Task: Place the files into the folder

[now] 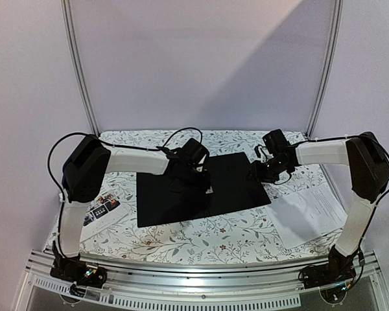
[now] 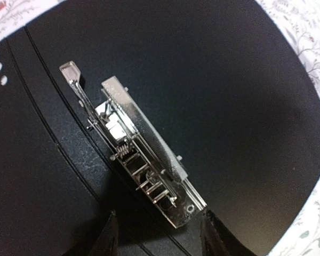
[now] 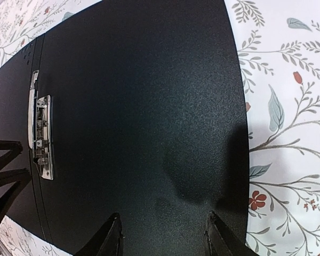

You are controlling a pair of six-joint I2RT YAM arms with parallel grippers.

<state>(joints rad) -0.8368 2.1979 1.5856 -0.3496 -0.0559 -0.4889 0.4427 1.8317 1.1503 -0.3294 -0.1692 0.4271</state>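
Observation:
The folder [image 1: 236, 188] lies open on the table, its black inside up and its metal clip [image 2: 144, 154] along the spine. My left gripper [image 2: 160, 237] hovers low over the clip's near end, its fingers apart on either side of it and not touching it. My right gripper [image 3: 162, 234] is open above the folder's bare right half [image 3: 138, 80], with nothing between its fingers; the clip [image 3: 41, 133] shows at the left of that view. White files [image 1: 311, 207] lie right of the folder. A colour leaflet [image 1: 104, 210] lies to its left, partly under my left arm.
A white tablecloth [image 1: 201, 236] with a floral print covers the table. An aluminium rail [image 1: 201, 282] runs along the near edge by the arm bases. Grey walls and two slanted poles stand behind.

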